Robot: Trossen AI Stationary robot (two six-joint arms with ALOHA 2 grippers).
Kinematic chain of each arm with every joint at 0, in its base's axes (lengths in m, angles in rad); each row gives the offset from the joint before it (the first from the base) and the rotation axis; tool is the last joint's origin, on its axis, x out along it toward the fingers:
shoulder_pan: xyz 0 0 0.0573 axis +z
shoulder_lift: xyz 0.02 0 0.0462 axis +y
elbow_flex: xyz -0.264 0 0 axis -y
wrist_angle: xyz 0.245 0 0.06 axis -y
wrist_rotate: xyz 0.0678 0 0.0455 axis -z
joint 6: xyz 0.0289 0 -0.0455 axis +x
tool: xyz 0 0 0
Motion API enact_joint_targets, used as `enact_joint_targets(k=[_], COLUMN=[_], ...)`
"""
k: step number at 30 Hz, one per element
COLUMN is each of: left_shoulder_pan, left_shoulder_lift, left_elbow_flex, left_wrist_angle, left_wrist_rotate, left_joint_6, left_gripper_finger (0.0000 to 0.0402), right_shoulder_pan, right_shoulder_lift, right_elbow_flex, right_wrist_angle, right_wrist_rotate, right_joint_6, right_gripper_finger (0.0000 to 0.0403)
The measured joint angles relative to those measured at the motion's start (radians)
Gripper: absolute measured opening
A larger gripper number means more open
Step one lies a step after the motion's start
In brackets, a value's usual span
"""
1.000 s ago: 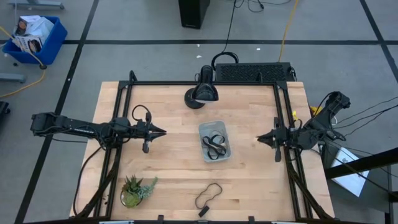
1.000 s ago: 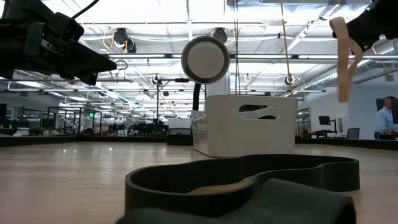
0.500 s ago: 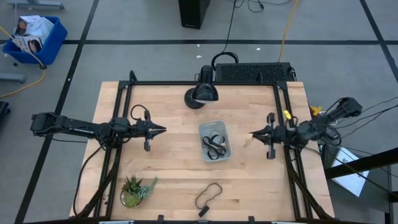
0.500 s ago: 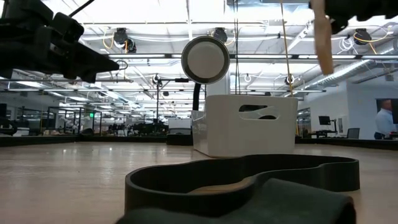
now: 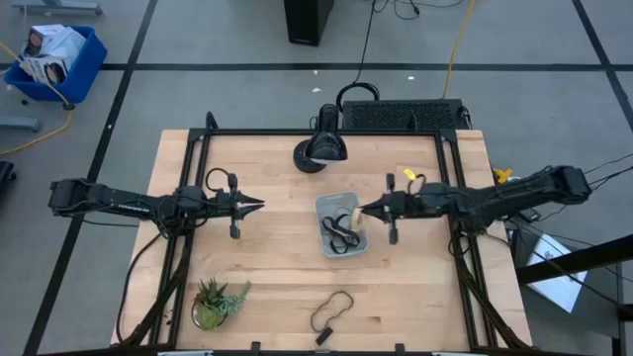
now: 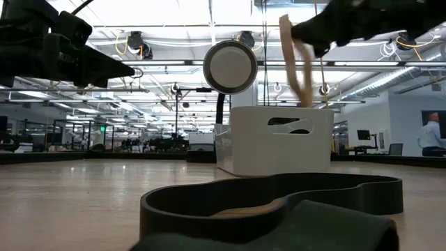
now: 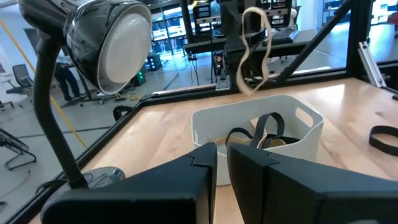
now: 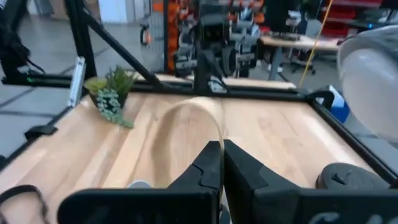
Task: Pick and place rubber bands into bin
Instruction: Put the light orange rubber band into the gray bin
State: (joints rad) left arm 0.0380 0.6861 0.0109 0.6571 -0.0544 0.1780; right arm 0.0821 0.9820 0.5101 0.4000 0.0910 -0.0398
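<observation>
Wooden table [image 5: 277,267]: tan rubber band [image 7: 252,50] over bin [image 5: 340,223].

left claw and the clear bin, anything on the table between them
Nothing: in the high view only bare wood lies between the left claw and the bin. The tan rubber band hangs from the right claw above the bin.

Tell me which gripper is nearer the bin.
Right. The right gripper hangs at the bin's edge, holding a tan rubber band. The left gripper waits well off to its other side.
</observation>
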Motion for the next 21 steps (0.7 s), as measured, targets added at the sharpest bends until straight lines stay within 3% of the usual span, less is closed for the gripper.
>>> enact_joint_targets(k=[10,17,21], left_shoulder_pan=[0.0,0.0,0.0], left_shoulder_lift=[0.0,0.0,0.0], left_elbow_flex=[0.0,0.0,0.0], left_wrist_angle=[-0.001,-0.003,-0.003], left_wrist_rotate=[0.0,0.0,0.0], left_joint_6=[0.027,0.028,0.034], left_gripper_finger=[0.0047,0.0047,0.0047], right_shoulder_pan=[-0.104,-0.133,-0.143], right_shoulder_lift=[0.274,0.401,0.433], right_elbow_flex=[0.088,0.088,0.089], right_wrist_angle=[-0.038,-0.037,-0.03], right_wrist_rotate=[-0.147,-0.148,-0.145], right_joint_6=[0.009,0.042,0.062], right_gripper_finger=[0.0,0.0001,0.0025])
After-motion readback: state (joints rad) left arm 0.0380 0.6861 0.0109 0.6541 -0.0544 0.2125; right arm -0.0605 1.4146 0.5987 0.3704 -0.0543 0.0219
